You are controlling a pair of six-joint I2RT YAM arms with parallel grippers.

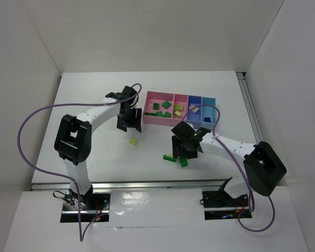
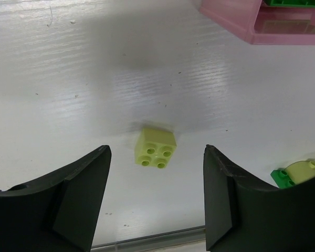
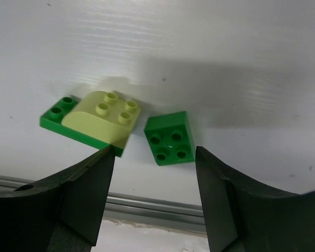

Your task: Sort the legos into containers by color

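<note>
Four bins [image 1: 148, 118] appear only from above. Both open and empty, the left gripper [image 2: 156, 173] frames one lime brick [image 2: 156, 148], the right gripper [image 3: 153, 170] two green bricks [image 3: 169, 137], one lime slope [image 3: 107, 116].

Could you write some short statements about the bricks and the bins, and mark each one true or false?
1. The left gripper holds the square lime brick. False: it is open, and the brick lies untouched on the table between its fingers.
2. A curved lime brick sits on a green plate. True.
3. The pink bin at the end of the row holds green bricks. True.
4. Every brick is in a bin. False: several lie on the table.
</note>
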